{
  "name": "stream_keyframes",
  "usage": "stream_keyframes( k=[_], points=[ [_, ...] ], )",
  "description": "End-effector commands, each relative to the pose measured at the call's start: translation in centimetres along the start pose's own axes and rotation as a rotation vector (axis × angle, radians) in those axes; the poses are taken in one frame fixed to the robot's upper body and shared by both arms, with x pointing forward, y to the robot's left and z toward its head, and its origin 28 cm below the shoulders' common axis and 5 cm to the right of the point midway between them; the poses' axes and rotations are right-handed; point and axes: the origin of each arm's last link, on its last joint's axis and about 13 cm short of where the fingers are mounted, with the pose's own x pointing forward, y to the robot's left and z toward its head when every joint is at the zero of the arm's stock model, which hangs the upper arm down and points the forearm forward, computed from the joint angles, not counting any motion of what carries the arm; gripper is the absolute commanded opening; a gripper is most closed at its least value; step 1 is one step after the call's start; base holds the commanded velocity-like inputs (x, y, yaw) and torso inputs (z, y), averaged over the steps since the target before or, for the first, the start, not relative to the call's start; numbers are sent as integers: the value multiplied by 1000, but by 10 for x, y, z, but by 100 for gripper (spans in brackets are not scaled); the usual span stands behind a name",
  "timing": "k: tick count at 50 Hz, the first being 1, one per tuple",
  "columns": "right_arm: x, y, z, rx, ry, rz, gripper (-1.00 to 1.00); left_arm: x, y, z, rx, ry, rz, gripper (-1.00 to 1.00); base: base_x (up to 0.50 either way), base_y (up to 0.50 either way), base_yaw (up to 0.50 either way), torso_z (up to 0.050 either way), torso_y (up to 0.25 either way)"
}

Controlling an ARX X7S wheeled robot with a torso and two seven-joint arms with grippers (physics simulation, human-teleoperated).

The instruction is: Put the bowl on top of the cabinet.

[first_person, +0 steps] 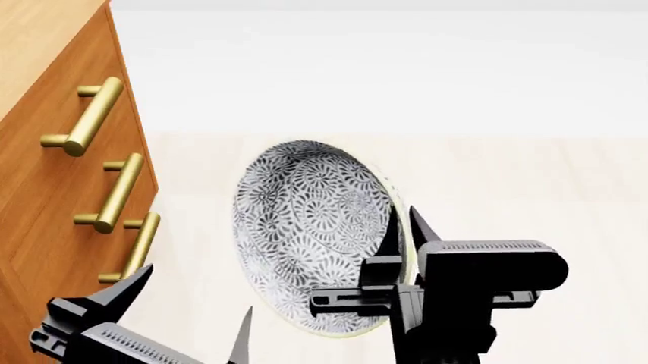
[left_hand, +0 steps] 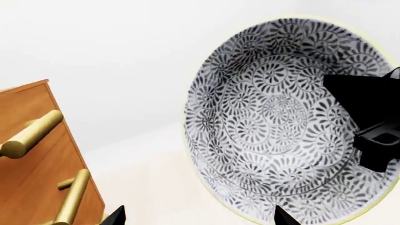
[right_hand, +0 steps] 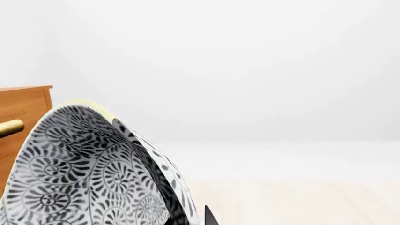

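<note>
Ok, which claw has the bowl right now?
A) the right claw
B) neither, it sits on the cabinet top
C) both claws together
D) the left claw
A: in the head view the right claw pinches the rim of the tilted bowl, while the left claw hangs open and apart from it, beside the cabinet.

Bowl (first_person: 309, 227) tipped on edge in right end effector (first_person: 401, 236), cabinet (first_person: 45, 152) left.

Cabinet (first_person: 61, 174) with protruding handles (first_person: 91, 117) leftward; open floor (first_person: 526, 174) rightward.
</note>
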Motion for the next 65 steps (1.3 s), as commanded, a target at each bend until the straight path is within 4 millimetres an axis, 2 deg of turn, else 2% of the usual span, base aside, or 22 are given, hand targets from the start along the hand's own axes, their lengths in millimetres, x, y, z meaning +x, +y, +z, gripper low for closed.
stream_keyframes(
  k=[1, 6, 12, 26, 45, 65],
  points=[
    [-6, -1, 5, -11, -61, 28, -100, 2, 6, 3, -10, -2, 12, 100, 0, 0, 0, 0, 0],
    [-6, 0, 4, -10, -61, 43, -100, 8, 10, 4, -25, -2, 20, 100, 0, 0, 0, 0, 0],
    [-16, 8, 6, -24, -84, 97, -100, 17, 10, 2, -50, 3, 8, 100, 0, 0, 0, 0, 2],
    [-35, 17, 13, -33, -130, 166, -100, 24, 14, -1, -90, 10, 9, 100, 0, 0, 0, 0, 0],
    [-35, 13, 9, -29, -127, 161, -100, 31, 22, -8, -79, 39, 55, 100, 0, 0, 0, 0, 1],
    [-37, 14, 8, -30, -130, 167, -100, 40, 24, -19, -112, 69, 19, 100, 0, 0, 0, 0, 1]
  ],
)
